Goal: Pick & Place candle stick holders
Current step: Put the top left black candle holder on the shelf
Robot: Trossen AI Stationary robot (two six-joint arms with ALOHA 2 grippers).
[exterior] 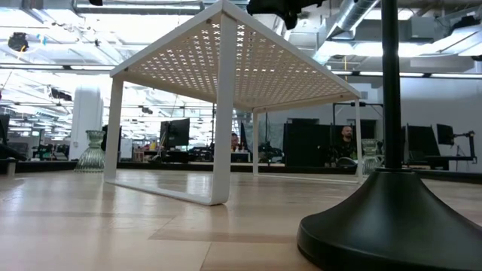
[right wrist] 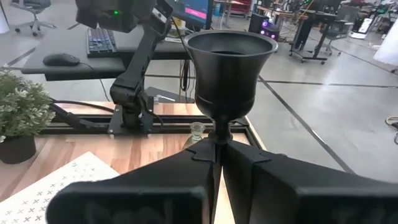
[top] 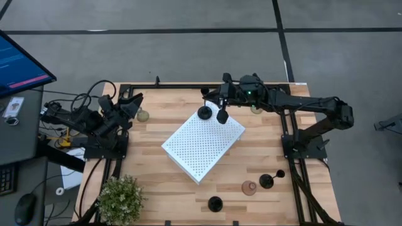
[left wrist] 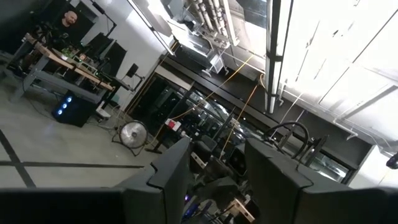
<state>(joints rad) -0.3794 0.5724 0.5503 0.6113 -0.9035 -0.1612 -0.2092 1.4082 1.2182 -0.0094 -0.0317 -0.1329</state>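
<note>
My right gripper (top: pixel 211 107) reaches over the far corner of the white perforated board (top: pixel 202 143) and is shut on a black candle stick holder (right wrist: pixel 230 62), which also shows in the high view (top: pixel 205 113). My left gripper (left wrist: pixel 217 186) is open and empty at the table's far left (top: pixel 133 103). A pale green holder (top: pixel 143 115) stands beside it. Another pale holder (top: pixel 255 108) stands under my right arm. A pink holder (top: pixel 249 188) and two black ones (top: pixel 270 181) (top: pixel 215 203) are at the near right. My right gripper pinches the black holder's thin stem (right wrist: pixel 220 134) just under the cup, between its two fingers. The fingers come level from the table's right side. The holder stays upright, cup up. Its base shows in the high view, but I cannot tell whether it rests on the board.
A bushy green plant (top: pixel 119 199) stands at the near left corner. The board stands on legs (exterior: pixel 220 135) with open room beneath. In the low view the near black holder's base (exterior: pixel 392 218) fills the right. A monitor and keyboard are off the table's left.
</note>
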